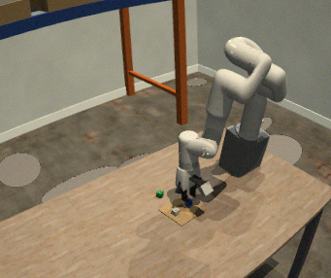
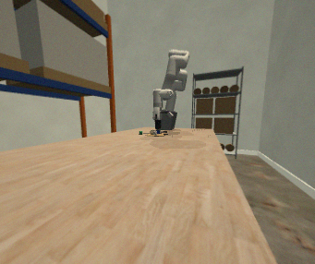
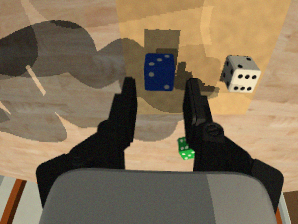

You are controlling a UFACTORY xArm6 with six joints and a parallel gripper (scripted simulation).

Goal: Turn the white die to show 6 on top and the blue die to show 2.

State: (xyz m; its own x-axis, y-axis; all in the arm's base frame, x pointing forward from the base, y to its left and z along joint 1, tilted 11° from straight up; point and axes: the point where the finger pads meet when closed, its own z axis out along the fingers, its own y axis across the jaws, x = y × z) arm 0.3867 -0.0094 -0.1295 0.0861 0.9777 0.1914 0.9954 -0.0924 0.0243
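The white die (image 1: pixel 175 211) (image 3: pixel 242 74) sits on the tan mat (image 1: pixel 182 222) (image 3: pixel 235 25), with 6 on its upper face. The blue die (image 1: pixel 188 203) (image 3: pixel 159 72) is over the mat near its far corner in the top view; its upper face shows two pips, and a side with three pips shows beyond it in the wrist view. It appears to rest flat on the mat. My gripper (image 1: pixel 184 197) (image 3: pixel 160 91) is partly open, with a gap on both sides of the blue die. The green die (image 1: pixel 160 193) (image 2: pixel 140 133) (image 3: pixel 186 148) lies on the table off the mat; one finger partly hides it in the wrist view.
The wooden table (image 1: pixel 78 243) (image 2: pixel 120 194) extends around the mat. The arm's dark base (image 1: pixel 244 151) stands at the table's far right in the top view. An orange-framed rack (image 1: pixel 181 63) and a grey shelf (image 2: pixel 218 94) stand beyond the table.
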